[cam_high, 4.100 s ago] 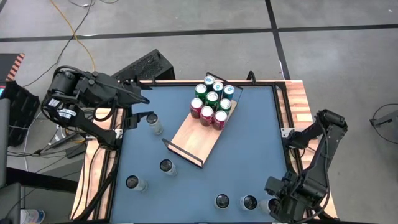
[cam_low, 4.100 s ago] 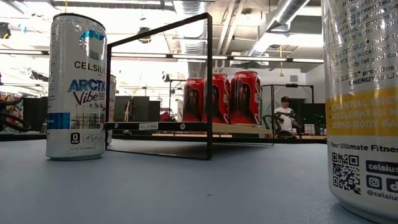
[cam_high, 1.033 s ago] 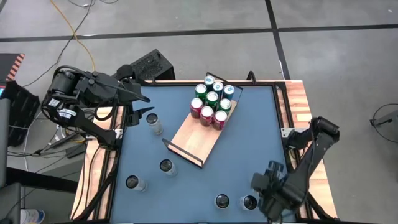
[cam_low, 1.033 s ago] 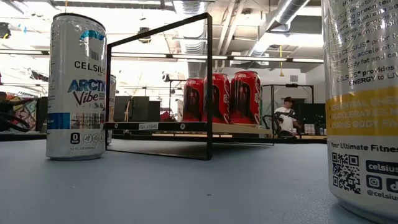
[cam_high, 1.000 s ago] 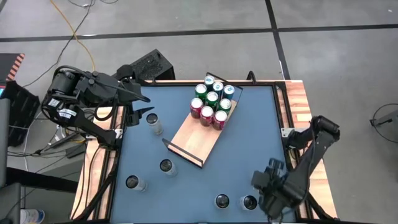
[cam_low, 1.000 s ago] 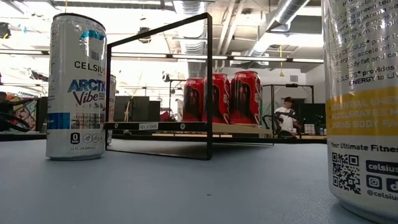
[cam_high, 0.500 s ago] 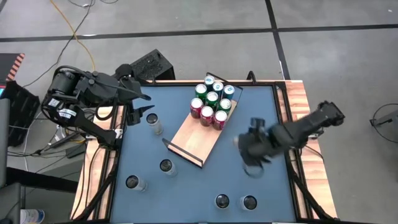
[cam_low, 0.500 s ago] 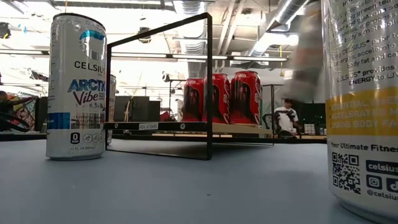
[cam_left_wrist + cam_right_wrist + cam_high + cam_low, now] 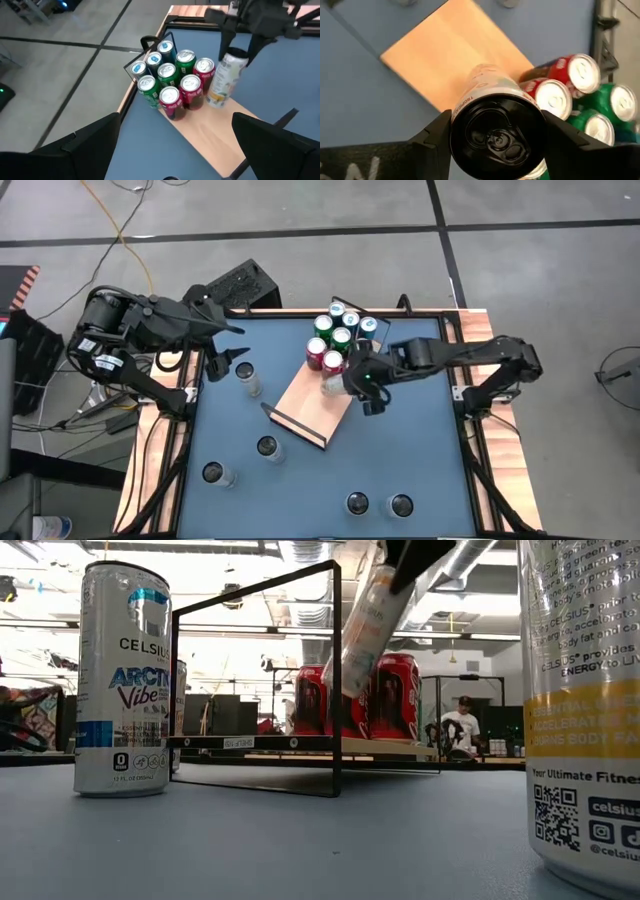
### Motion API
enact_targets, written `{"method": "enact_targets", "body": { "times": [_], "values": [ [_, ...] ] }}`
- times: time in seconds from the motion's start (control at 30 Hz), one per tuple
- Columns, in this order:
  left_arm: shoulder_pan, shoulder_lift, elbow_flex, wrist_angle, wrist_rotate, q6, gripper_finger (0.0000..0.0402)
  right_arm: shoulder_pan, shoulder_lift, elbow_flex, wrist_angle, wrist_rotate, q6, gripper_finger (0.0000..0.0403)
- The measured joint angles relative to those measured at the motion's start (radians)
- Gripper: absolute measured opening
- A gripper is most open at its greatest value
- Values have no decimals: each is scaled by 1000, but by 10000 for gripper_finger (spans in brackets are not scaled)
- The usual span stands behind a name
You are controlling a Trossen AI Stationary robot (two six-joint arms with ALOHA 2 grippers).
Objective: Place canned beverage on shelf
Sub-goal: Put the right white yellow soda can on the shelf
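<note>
Right gripper (image 9: 362, 385) carried slim can (image 9: 224, 80) over wooden shelf (image 9: 310, 402).

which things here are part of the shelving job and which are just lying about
In the job:
- tall pale slim can, tilted, held by right gripper
- light-wood shelf board

Lying about:
- red, green and blue cans already on the board
- loose slim cans on the blue tabletop
- left gripper, open, waiting

short can (image 9: 169, 94) x9; tall can (image 9: 266, 445) x6; shelf (image 9: 305, 395) x1

2 dark, jointed arms (image 9: 470, 360) with black, angular jaws.
</note>
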Motion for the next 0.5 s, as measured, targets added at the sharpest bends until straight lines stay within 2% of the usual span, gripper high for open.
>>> {"method": "enact_targets", "body": {
  "times": [0.27, 0.5],
  "values": [
    [0, 0, 0, 2, -23, -46, 371, 12, 112, 66, -68, -84, -154, 220],
    [0, 0, 0, 5, -24, -60, 371, 11, 258, 283, -226, -97, -249, 221]
  ]
}}
